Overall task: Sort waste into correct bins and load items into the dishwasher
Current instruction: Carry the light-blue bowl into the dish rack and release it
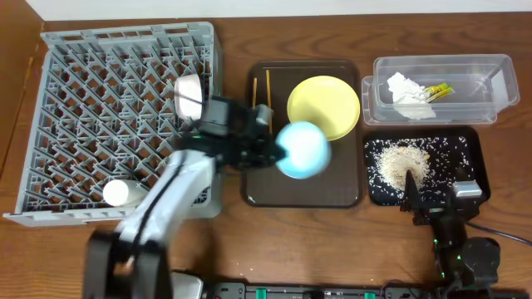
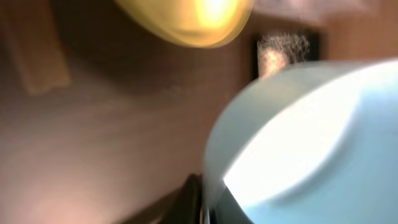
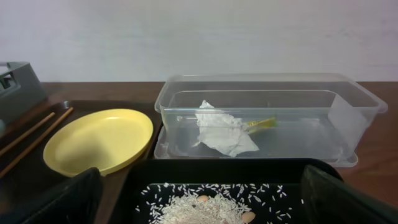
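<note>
My left gripper (image 1: 270, 149) is shut on the rim of the light blue bowl (image 1: 303, 149) and holds it above the brown serving tray; the bowl covers the lower right of the blurred left wrist view (image 2: 305, 143). The yellow plate (image 1: 324, 106) and two chopsticks (image 1: 268, 90) lie on that tray. A white bowl (image 1: 189, 95) and a white cup (image 1: 119, 193) sit in the grey dish rack (image 1: 100, 124). The clear tub (image 1: 440, 90) holds the tissue (image 3: 221, 130) and the wrapper (image 1: 440, 90). The black tray (image 1: 465, 154) holds rice scraps (image 1: 403, 162). My right gripper (image 3: 199, 208) is open and empty over the rice.
The dark brown serving tray (image 1: 303, 193) lies between the rack and the bins. The right arm's base (image 1: 461, 241) is at the table's front edge. A cable runs off to the right.
</note>
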{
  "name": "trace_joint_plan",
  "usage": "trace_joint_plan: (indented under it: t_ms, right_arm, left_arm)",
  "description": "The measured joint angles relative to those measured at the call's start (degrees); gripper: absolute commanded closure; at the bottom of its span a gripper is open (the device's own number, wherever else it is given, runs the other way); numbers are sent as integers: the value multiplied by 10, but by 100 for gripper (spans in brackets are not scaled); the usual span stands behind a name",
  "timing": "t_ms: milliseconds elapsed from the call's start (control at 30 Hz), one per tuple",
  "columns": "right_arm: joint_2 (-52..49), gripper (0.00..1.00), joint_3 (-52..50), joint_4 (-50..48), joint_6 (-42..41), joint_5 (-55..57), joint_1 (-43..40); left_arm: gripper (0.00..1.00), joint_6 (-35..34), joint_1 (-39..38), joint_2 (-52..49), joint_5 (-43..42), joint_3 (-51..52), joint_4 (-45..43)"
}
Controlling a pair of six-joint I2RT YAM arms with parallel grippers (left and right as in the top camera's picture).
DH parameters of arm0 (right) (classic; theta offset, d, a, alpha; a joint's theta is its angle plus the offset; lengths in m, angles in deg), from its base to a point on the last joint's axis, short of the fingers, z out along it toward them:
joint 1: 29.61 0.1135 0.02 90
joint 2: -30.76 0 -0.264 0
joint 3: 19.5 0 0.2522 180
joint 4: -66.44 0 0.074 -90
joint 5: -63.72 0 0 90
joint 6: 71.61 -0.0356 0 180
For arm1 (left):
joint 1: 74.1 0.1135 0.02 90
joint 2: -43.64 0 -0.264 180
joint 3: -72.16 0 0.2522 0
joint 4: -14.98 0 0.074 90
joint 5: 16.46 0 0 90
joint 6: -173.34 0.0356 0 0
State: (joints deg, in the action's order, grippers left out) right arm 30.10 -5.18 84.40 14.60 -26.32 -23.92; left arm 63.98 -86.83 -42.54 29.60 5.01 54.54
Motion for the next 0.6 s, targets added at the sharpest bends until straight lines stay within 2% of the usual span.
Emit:
trace_joint_plan:
  t_ms: [133, 333, 433, 600]
  right_arm:
    - [0, 1, 0, 0, 0, 0, 0]
    - [0, 1, 0, 0, 0, 0, 0]
    - [0, 1, 0, 0, 0, 0, 0]
    - [0, 1, 0, 0, 0, 0, 0]
  left_arm:
    - [93, -4, 80, 134, 174, -28, 123]
    - [93, -23, 191, 301, 476, -51, 164]
    - [92, -24, 209, 322, 593, -51, 163]
    - [92, -7, 210, 273, 708, -51, 167]
